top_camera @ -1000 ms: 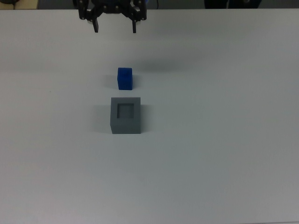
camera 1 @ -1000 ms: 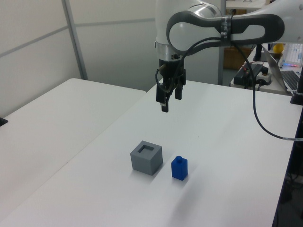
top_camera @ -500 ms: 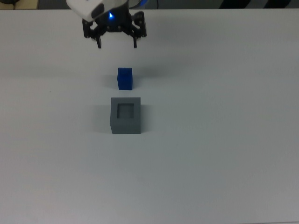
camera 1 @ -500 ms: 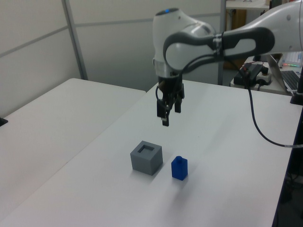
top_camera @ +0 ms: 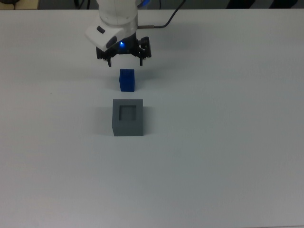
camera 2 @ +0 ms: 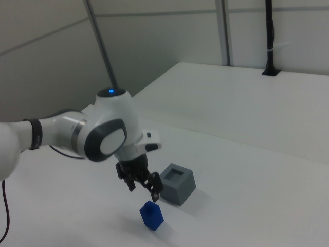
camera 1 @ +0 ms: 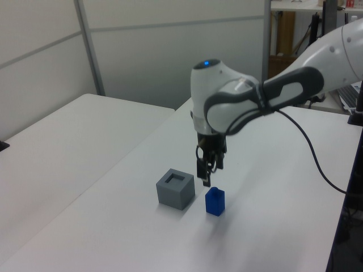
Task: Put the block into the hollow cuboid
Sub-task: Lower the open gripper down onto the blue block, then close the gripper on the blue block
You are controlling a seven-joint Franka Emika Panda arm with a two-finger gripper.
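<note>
The blue block [top_camera: 127, 80] stands upright on the white table, just behind the hollow cuboid [top_camera: 128, 117] in the top view. That grey box shows a square recess in its top face, with nothing in it. My gripper [top_camera: 124, 61] hangs open just above the block, fingers spread wider than it, holding nothing. In the left view the gripper [camera 1: 206, 180] sits a little above the block [camera 1: 215, 201], with the hollow cuboid [camera 1: 176, 188] to the left view's left. The right view shows the gripper [camera 2: 143, 189] over the block [camera 2: 151, 214], and the hollow cuboid [camera 2: 178, 183] beside them.
The white table [top_camera: 228, 156] spreads wide around both objects. A second white table [camera 1: 62, 136] stands at the left view's left. A black cable [camera 1: 317, 158] trails from the arm over the table in the left view.
The gripper has come straight down to just above the blue block, staying open. The block and the cuboid have not moved.
</note>
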